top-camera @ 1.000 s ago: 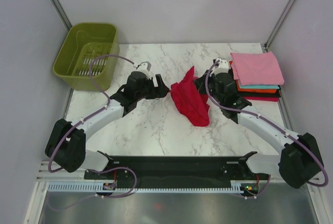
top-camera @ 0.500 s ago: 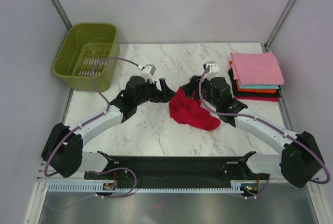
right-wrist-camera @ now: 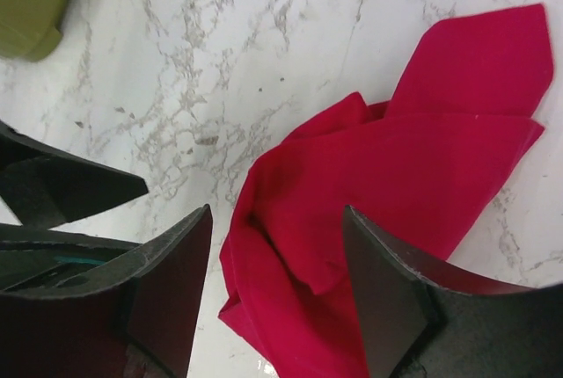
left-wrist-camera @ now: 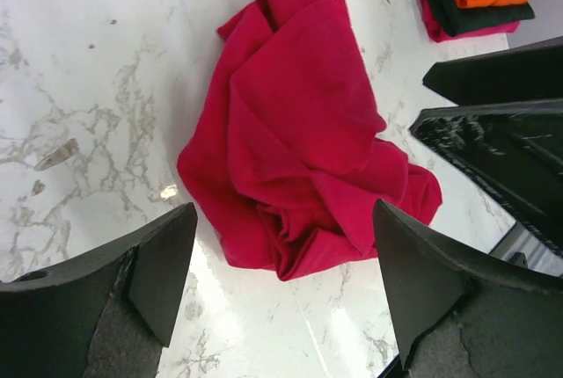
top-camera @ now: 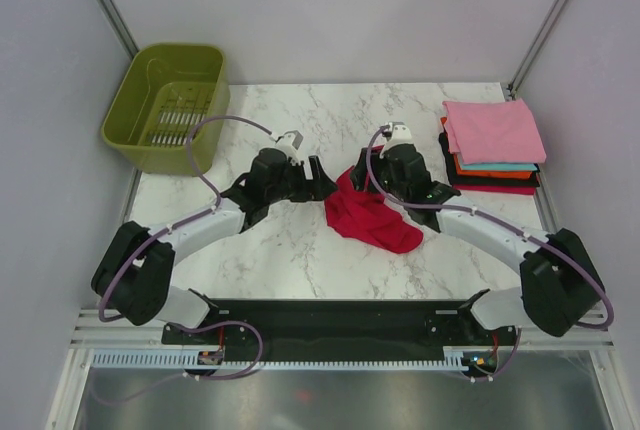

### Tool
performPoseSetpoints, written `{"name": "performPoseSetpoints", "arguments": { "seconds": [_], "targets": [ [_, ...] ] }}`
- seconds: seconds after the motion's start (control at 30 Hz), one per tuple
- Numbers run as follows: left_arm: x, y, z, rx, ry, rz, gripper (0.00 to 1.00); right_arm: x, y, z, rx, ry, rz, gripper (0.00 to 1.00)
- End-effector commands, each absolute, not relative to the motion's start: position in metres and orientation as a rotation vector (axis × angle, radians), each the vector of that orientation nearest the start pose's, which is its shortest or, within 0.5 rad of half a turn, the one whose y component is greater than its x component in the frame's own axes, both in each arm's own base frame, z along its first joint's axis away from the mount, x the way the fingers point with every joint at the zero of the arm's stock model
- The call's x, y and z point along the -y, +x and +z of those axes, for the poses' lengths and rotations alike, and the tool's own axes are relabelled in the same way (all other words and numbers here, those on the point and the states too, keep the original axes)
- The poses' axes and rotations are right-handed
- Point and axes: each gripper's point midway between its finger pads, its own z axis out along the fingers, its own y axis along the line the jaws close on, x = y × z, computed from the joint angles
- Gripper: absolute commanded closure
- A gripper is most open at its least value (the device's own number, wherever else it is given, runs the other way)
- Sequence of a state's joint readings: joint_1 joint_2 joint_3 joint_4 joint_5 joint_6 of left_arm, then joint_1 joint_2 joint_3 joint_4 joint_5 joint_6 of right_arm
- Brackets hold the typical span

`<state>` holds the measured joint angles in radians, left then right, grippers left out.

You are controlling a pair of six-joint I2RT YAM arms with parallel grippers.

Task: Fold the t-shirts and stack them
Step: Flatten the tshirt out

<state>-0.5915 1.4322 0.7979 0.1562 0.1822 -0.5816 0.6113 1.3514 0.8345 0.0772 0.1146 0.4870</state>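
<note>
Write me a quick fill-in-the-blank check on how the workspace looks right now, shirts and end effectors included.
1. The top shirt of the folded stack is ___.
2. The olive-green basket stands at the table's far ___ corner.
3. The crimson t-shirt lies crumpled ___ the left end effector and the right end effector.
4. Both end effectors are ___, holding nothing.

Missing words: pink; left; between; open

Fixed camera looks down on the tabletop (top-camera: 300, 240) from high at its near edge; both wrist cameras peer close, downward — all three share the crimson t-shirt (top-camera: 370, 215).
</note>
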Motion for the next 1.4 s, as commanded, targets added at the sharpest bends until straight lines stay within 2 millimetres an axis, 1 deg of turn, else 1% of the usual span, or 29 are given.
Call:
{"name": "performPoseSetpoints", "arguments": {
  "seconds": [0.0, 0.03, 0.07, 0.1, 0.13, 0.17, 0.23, 0.27, 0.33, 0.37, 0.43, 0.47, 0.5, 0.6, 0.63, 0.67, 0.7, 0.73, 0.77, 0.8, 0.83, 0.87, 0.93, 0.97, 1.0, 1.1, 1.23, 1.3, 1.37],
  "targets": [
    [0.258, 0.323, 0.152, -2.110, -0.009, -0.835, 0.13, -0.260, 0.344, 0.151, -2.128, -0.134, 0.631, 0.31],
    [0.252, 0.322, 0.148, -2.113, -0.030, -0.818, 0.13, -0.265, 0.343, 0.144, -2.152, -0.162, 0.636, 0.31],
    [0.245, 0.325, 0.154, -2.089, -0.072, -0.801, 0.13, -0.271, 0.346, 0.147, -2.154, -0.182, 0.637, 0.29],
    [0.242, 0.325, 0.155, -2.084, -0.087, -0.797, 0.12, -0.279, 0.346, 0.136, -2.178, -0.226, 0.622, 0.27],
    [0.239, 0.324, 0.152, -2.088, -0.099, -0.787, 0.12, -0.280, 0.341, 0.126, -2.221, -0.251, 0.601, 0.27],
    [0.237, 0.323, 0.152, -2.085, -0.106, -0.783, 0.12, -0.285, 0.343, 0.127, -2.223, -0.264, 0.600, 0.26],
    [0.231, 0.324, 0.155, -2.069, -0.126, -0.764, 0.12, -0.286, 0.342, 0.111, -2.272, -0.278, 0.562, 0.29],
    [0.231, 0.324, 0.155, -2.066, -0.124, -0.759, 0.11, -0.286, 0.344, 0.106, -2.286, -0.275, 0.544, 0.41],
    [0.232, 0.322, 0.155, -2.067, -0.111, -0.766, 0.08, -0.282, 0.346, 0.100, -2.307, -0.266, 0.508, 0.56],
    [0.236, 0.319, 0.156, -2.072, -0.072, -0.791, 0.01, -0.281, 0.348, 0.102, -2.305, -0.256, 0.499, 0.74],
    [0.248, 0.314, 0.158, -2.085, -0.013, -0.851, 0.00, -0.272, 0.353, 0.107, -2.282, -0.207, 0.445, 0.87],
    [0.252, 0.312, 0.155, -2.089, 0.010, -0.871, 0.00, -0.266, 0.353, 0.116, -2.260, -0.172, 0.437, 0.96],
    [0.257, 0.310, 0.155, -2.086, 0.036, -0.893, 0.00, -0.257, 0.358, 0.121, -2.243, -0.131, 0.421, 1.00],
    [0.278, 0.303, 0.142, -2.137, 0.121, -0.935, 0.05, -0.221, 0.365, 0.140, -2.172, 0.029, 0.388, 1.00],
    [0.291, 0.300, 0.137, -2.163, 0.165, -0.955, 0.09, -0.211, 0.369, 0.147, -2.134, 0.087, 0.388, 1.00],
    [0.296, 0.297, 0.132, -2.190, 0.188, -0.956, 0.11, -0.199, 0.364, 0.152, -2.106, 0.127, 0.396, 1.00],
    [0.305, 0.298, 0.136, -2.188, 0.214, -0.963, 0.12, -0.186, 0.369, 0.158, -2.070, 0.200, 0.405, 1.00],
    [0.315, 0.290, 0.135, -2.199, 0.257, -0.972, 0.14, -0.177, 0.368, 0.159, -2.059, 0.230, 0.399, 1.00],
    [0.319, 0.287, 0.123, -2.236, 0.290, -0.941, 0.17, -0.168, 0.364, 0.162, -2.041, 0.257, 0.398, 1.00],
    [0.323, 0.284, 0.123, -2.244, 0.314, -0.931, 0.19, -0.162, 0.367, 0.166, -2.015, 0.292, 0.407, 1.00],
    [0.333, 0.282, 0.128, -2.232, 0.350, -0.921, 0.21, -0.159, 0.368, 0.168, -2.005, 0.303, 0.407, 1.00],
    [0.334, 0.279, 0.120, -2.264, 0.364, -0.898, 0.21, -0.155, 0.367, 0.169, -1.999, 0.311, 0.405, 1.00],
    [0.341, 0.278, 0.121, -2.267, 0.393, -0.875, 0.24, -0.153, 0.368, 0.170, -1.996, 0.324, 0.408, 1.00],
    [0.339, 0.275, 0.112, -2.309, 0.400, -0.843, 0.25, -0.153, 0.368, 0.169, -1.999, 0.321, 0.410, 1.00],
    [0.342, 0.277, 0.114, -2.309, 0.404, -0.835, 0.27, -0.154, 0.368, 0.169, -2.001, 0.321, 0.413, 1.00],
    [0.343, 0.278, 0.105, -2.344, 0.413, -0.802, 0.29, -0.154, 0.368, 0.169, -2.002, 0.321, 0.417, 1.00],
    [0.337, 0.281, 0.096, -2.384, 0.409, -0.715, 0.31, -0.151, 0.367, 0.169, -1.997, 0.326, 0.412, 1.00],
    [0.331, 0.285, 0.101, -2.368, 0.397, -0.670, 0.32, -0.150, 0.367, 0.172, -1.990, 0.332, 0.411, 1.00],
    [0.328, 0.284, 0.104, -2.356, 0.397, -0.655, 0.37, -0.147, 0.367, 0.173, -1.985, 0.338, 0.408, 1.00]
  ]
}}
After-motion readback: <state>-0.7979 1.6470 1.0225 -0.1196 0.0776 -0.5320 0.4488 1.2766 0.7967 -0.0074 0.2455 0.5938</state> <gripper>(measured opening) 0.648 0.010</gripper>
